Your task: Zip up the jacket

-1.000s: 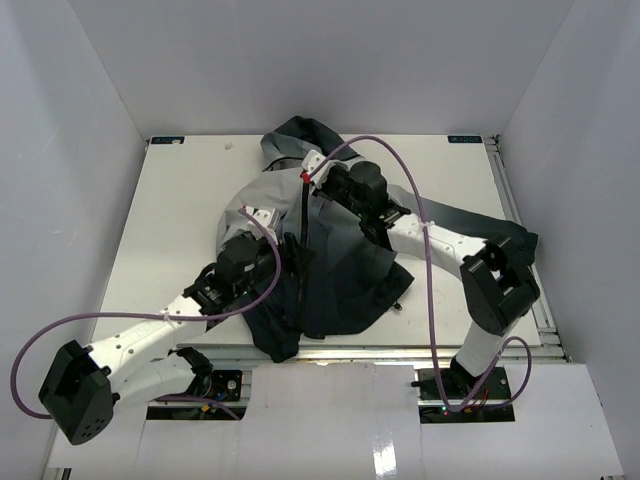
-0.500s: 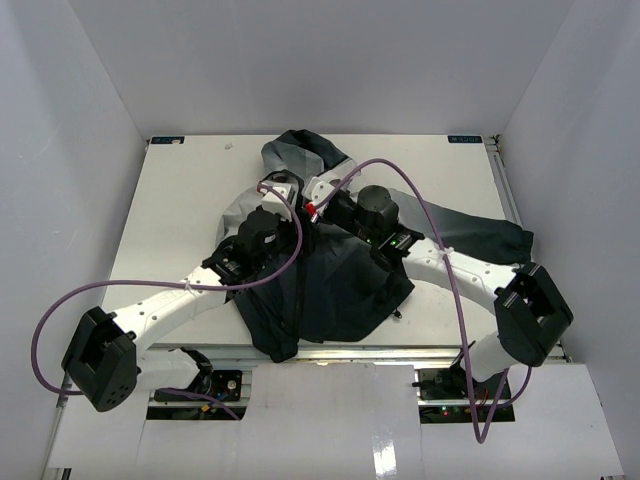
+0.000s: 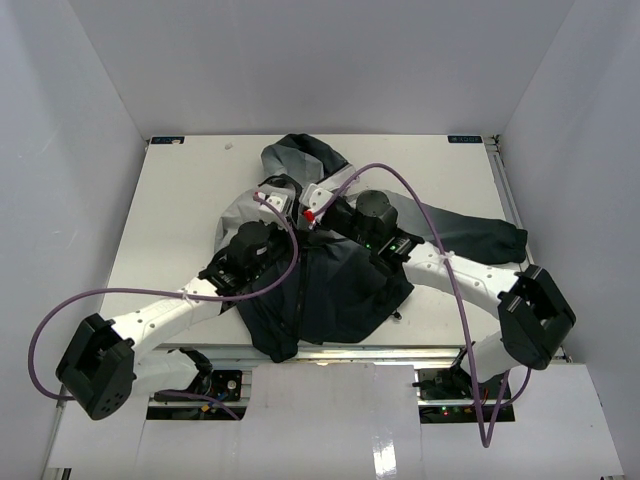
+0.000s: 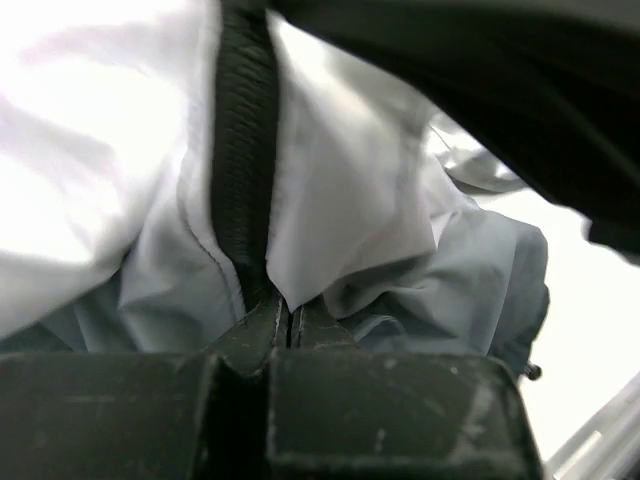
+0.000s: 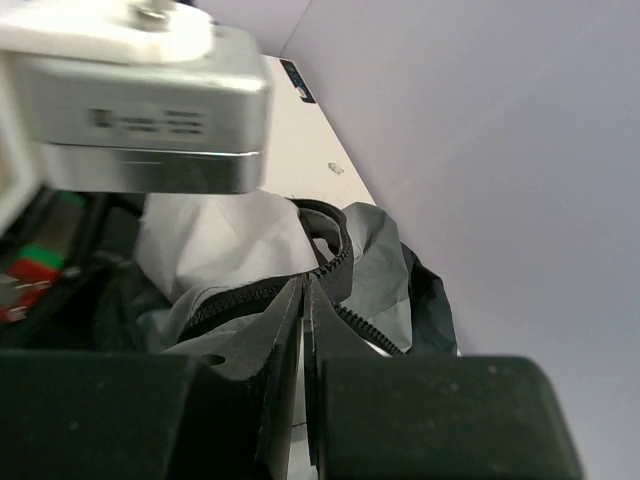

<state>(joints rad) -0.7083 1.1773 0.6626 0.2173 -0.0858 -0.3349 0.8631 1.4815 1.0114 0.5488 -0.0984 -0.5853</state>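
Grey fabric fading to charcoal, the large hooded jacket [image 3: 340, 290] sprawls across the middle of the white desk [image 3: 170, 210]. Its hood lies toward the far wall and one long sleeve [image 3: 480, 237] stretches out to the right. From above, both arms crowd over the chest and hide their own fingertips; only the wrist cameras show the grips. The left end effector [image 4: 288, 312] has its fingers pressed together on pale cloth at the foot of the black zipper tape [image 4: 243, 150]. The right end effector [image 5: 305, 295] pinches closed where the dark toothed zipper edge [image 5: 335, 262] curls at the collar. Whether a slider sits in either grip I cannot tell; the nearest fabric is blurred.
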